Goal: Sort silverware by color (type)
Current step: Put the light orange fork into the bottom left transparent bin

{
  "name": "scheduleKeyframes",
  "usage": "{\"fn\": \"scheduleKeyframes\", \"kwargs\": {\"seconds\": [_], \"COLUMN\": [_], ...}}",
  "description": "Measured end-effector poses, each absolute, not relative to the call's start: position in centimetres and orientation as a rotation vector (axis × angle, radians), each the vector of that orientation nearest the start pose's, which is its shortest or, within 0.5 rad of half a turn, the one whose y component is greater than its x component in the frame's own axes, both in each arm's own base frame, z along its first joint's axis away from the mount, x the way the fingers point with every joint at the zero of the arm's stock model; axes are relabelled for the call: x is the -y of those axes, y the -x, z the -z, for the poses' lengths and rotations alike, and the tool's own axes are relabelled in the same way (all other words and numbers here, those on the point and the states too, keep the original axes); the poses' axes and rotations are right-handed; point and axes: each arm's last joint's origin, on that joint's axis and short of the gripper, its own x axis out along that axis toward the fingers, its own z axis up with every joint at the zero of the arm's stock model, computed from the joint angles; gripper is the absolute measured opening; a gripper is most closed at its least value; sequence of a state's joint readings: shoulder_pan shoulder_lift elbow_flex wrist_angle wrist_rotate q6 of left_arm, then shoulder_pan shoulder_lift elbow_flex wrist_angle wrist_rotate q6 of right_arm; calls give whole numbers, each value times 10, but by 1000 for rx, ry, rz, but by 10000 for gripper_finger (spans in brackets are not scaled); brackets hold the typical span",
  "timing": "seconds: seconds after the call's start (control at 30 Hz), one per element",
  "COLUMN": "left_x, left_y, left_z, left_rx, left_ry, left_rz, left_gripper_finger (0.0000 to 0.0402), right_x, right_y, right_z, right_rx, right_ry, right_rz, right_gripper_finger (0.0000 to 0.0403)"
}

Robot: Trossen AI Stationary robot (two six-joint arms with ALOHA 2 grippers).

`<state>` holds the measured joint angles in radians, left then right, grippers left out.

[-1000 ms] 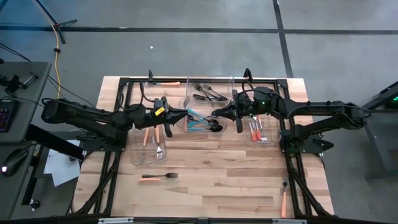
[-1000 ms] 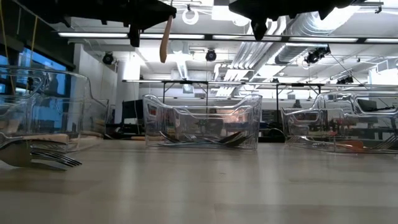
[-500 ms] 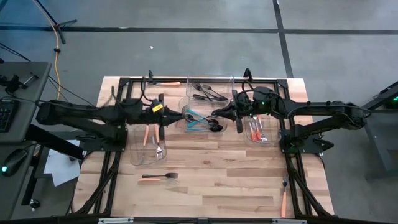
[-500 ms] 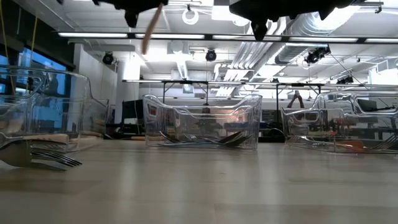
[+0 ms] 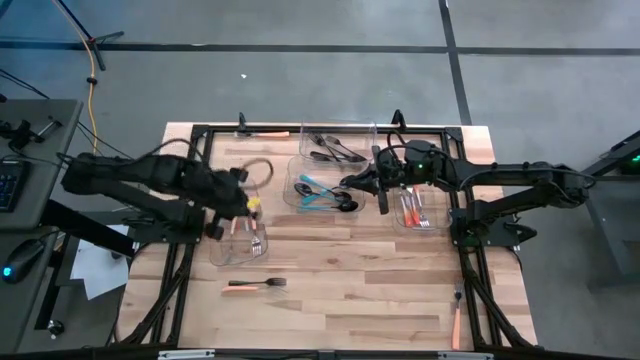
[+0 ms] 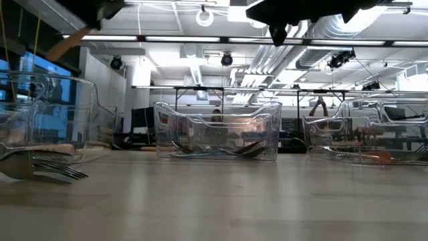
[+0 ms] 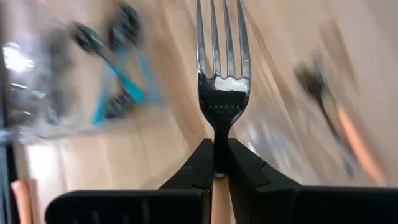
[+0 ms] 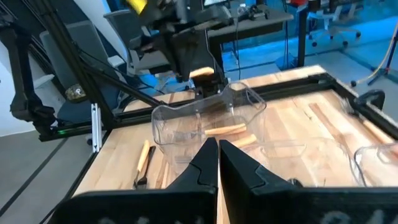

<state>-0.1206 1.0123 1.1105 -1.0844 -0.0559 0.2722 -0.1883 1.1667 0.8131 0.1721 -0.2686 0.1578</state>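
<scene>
My left gripper (image 5: 235, 205) is shut on an orange-handled fork (image 7: 219, 81) and hovers over the left clear bin (image 5: 215, 250), where other orange-handled forks (image 5: 254, 228) lie. The low view shows the fork's handle (image 6: 67, 43) slanting down from the gripper. My right gripper (image 5: 345, 185) is shut on nothing (image 8: 217, 149), high above the middle bin (image 5: 296, 200) with its teal-handled pieces (image 5: 315, 190). An orange-handled fork (image 5: 255, 285) lies flat on the table nearer me, and another orange-handled piece (image 5: 457, 315) lies near the right near corner. My left gripper pinches the fork between its two fingers at the neck (image 7: 217, 134), where the metal meets the orange handle (image 7: 217, 199). The fork lies across the fingers, tines sticking out on one side and handle on the other. It is lifted clear of bin and table, tilted.
A far bin (image 5: 370, 135) holds black pieces (image 5: 335, 150), and a right bin (image 5: 435, 225) holds orange-handled ones (image 5: 412, 210). One orange-handled piece (image 5: 265, 133) lies at the far edge. Black frame rails run along the table's sides. Bare wood shows between the bins and the near edge.
My left gripper has carried the fork toward the table's left and slightly nearer, from the gap between left and middle bins to above the left bin. The fork's handle, hanging almost straight down before, now slants.
</scene>
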Motion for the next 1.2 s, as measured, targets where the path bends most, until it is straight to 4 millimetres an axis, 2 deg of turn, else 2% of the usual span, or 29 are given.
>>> {"fn": "scheduleKeyframes", "kwargs": {"seconds": [0.1, 0.27, 0.43, 0.6, 0.8, 1.0, 1.2], "left_x": [26, 32, 31, 29, 29, 27, 27], "left_y": [-169, -169, -164, -163, -164, -163, -163], "left_z": [-316, -288, -262, -239, -222, -208, -204], "left_rx": [-1077, -1152, -1217, -1234, -1236, -1251, -1246], "left_ry": [-420, -506, -599, -573, -614, -581, -594], "left_rz": [292, 455, 542, 561, 556, 537, 537], "left_gripper_finger": [10, 9, 9, 8, 8, 10, 30], "right_x": [42, 43, 44, 45, 45, 45, 45], "right_y": [-260, -266, -272, -276, -276, -276, -276], "right_z": [-297, -289, -283, -278, -278, -279, -279], "right_rx": [-198, -225, -245, -262, -259, -251, -252], "right_ry": [-223, -241, -264, -291, -292, -290, -290], "right_rz": [-56, -53, -48, -44, -43, -44, -44], "right_gripper_finger": [0, 0, 0, 0, 0, 0, 0]}}
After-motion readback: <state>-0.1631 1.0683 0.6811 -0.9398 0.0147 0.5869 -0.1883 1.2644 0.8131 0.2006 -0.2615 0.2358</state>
